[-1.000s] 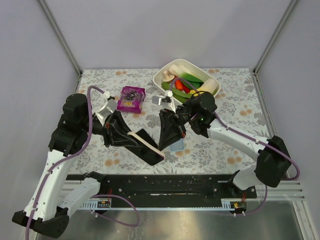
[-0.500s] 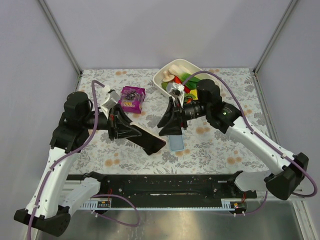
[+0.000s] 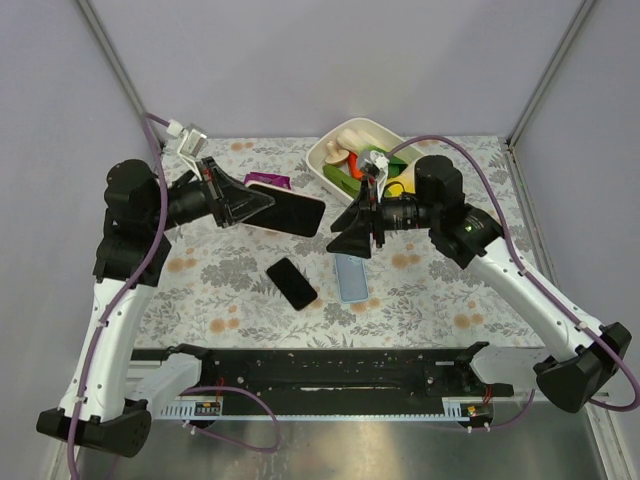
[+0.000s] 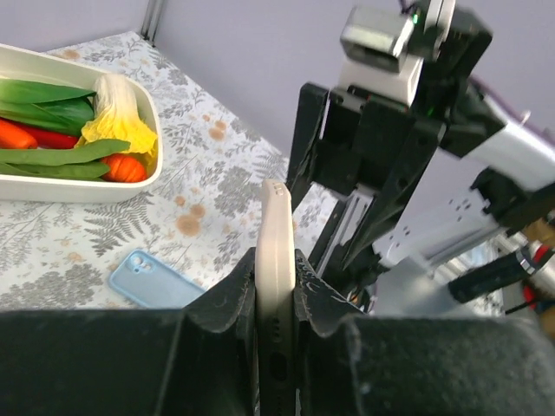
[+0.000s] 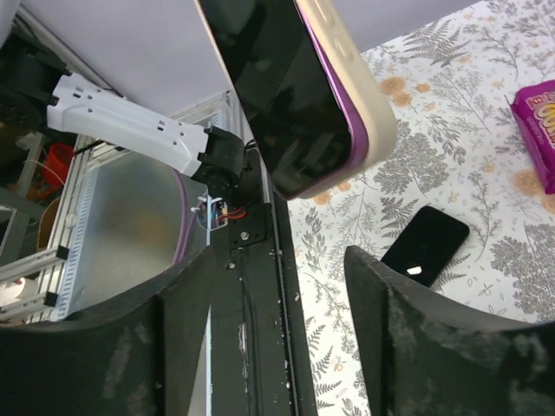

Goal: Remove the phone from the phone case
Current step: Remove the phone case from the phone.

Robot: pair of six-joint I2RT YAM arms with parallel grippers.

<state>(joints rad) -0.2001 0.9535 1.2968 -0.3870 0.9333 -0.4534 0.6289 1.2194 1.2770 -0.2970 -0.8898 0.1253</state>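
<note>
phone case (image 3: 285,210), cream, with the phone (image 5: 277,95) seated in it: black glossy face and a thin purple rim show inside the cream edge. phone not yet out.

left gripper (image 4: 276,299) is clamped on the near end of the case, one finger on each flat face. the left wrist view shows the case edge-on and upright in the pinch. the free end projects past the fingertips, lifted well above the table (image 3: 450,290).

right gripper (image 3: 342,238) has its jaws spread wide with nothing between them. the free end of the case sits just beyond its fingertips, level with the gap. no contact visible in the right wrist view.

on the table below the gap between the two grippers lies a black handset (image 3: 292,283), flat. just beside it, under the right gripper, lies a blue case (image 3: 351,278). a purple packet (image 3: 268,181) is mostly hidden behind the held case. a white tray (image 3: 315,158) of vegetables sits behind the right gripper, near the far edge.
</note>
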